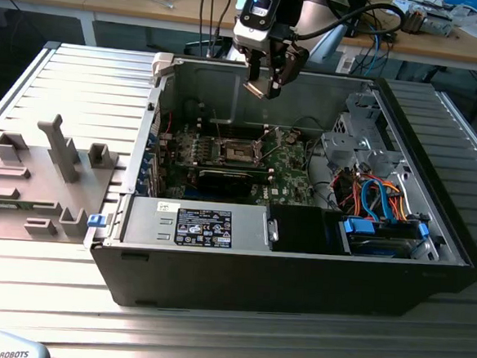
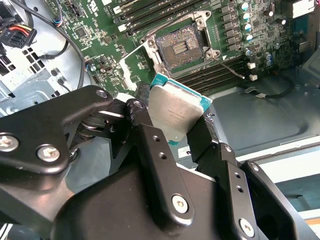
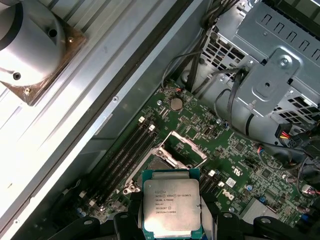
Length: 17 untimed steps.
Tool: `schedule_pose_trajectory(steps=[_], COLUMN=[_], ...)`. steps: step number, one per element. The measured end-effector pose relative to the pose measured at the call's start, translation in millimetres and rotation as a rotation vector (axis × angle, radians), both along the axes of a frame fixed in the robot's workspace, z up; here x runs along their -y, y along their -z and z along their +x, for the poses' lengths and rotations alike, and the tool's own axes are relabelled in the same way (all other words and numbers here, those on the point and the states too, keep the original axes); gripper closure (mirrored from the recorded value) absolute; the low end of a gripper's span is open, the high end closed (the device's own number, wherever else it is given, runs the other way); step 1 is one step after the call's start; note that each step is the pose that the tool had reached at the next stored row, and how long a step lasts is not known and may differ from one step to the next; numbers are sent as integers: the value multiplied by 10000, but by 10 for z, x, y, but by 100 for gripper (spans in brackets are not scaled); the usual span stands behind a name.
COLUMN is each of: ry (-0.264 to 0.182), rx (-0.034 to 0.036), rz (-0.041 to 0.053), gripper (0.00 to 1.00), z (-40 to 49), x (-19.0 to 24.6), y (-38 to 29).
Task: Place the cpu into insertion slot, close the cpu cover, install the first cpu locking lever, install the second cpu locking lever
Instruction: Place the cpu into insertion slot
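Clearly your tool (image 2: 176, 120) was clamped on the chip (image 3: 171, 207), holding it above the open computer case (image 1: 297, 273), well apart from the uncovered socket (image 2: 182, 47) on the board (image 1: 292, 170).

— How's the light?
— Bright and even in the exterior view; the ribbed worktop (image 1: 57, 76) shines pale, and the inside of the computer case (image 1: 296, 289) sits in shadow.
— Any glare?
— In the second wrist view, the cpu (image 2: 175, 112) lid washes out white.
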<state>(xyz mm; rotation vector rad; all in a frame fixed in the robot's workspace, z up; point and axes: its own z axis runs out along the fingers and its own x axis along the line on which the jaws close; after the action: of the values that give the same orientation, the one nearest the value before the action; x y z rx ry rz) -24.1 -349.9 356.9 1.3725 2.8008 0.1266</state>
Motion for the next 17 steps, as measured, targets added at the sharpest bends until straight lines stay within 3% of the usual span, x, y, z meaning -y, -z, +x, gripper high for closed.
schedule_pose_trajectory(steps=[17], ry=[156], rx=[-1], rz=[0], gripper=[46], z=[0], x=[0], y=[0])
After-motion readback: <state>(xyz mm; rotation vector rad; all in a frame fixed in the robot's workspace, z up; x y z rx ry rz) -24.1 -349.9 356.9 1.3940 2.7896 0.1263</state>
